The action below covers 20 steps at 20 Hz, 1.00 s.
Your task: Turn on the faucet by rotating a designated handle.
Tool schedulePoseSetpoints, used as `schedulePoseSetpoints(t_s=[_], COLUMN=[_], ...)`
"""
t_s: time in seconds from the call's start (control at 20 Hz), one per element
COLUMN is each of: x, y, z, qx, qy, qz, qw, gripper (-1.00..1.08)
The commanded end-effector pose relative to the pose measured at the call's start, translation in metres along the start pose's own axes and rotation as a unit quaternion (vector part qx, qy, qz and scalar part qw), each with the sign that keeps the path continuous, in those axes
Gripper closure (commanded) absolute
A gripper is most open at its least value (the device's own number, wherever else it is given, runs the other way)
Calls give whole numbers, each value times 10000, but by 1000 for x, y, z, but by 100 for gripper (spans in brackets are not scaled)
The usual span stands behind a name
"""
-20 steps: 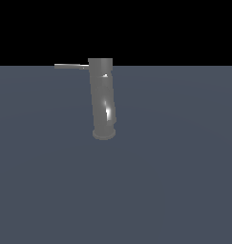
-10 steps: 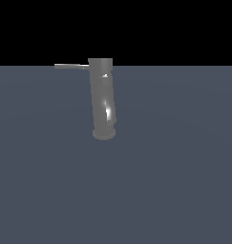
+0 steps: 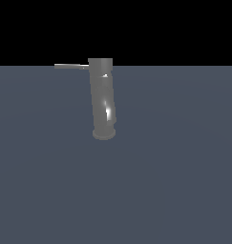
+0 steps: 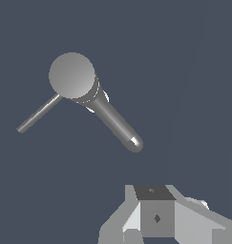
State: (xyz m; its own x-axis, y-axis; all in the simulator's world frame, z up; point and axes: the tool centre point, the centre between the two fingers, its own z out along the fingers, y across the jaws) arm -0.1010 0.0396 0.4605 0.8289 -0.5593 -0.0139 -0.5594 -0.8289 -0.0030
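Note:
The faucet [image 3: 103,97] is a tall grey metallic cylinder that leans slightly and stands on a flared round base on the grey floor. The handle [image 3: 71,66] is a thin flat bar sticking out level from its top toward the exterior view's left. In the wrist view I look down on the faucet's round top [image 4: 72,75], with the handle [image 4: 38,114] running out from it and a thicker tube slanting away the other side. Part of my gripper [image 4: 155,209] shows at that picture's edge, apart from the faucet. It holds nothing. Its jaws are not clear.
A flat dark grey floor [image 3: 174,181] spreads around the faucet. The background above the floor's far edge is black. The arm is not in the exterior view.

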Motion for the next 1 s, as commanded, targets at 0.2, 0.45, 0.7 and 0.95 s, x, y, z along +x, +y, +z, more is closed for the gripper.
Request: schedulePoseSetpoints(t_s=[0.2, 0.45, 0.7, 0.95], x=[21, 35, 47, 57], y=[-37, -65, -94, -123], z=[18, 34, 54, 76], qx=[2, 2, 2, 3], qy=[8, 15, 23, 32], qz=[693, 1219, 1740, 2256], qw=[9976, 9925, 9847, 9742], gripper=[108, 108, 108, 108])
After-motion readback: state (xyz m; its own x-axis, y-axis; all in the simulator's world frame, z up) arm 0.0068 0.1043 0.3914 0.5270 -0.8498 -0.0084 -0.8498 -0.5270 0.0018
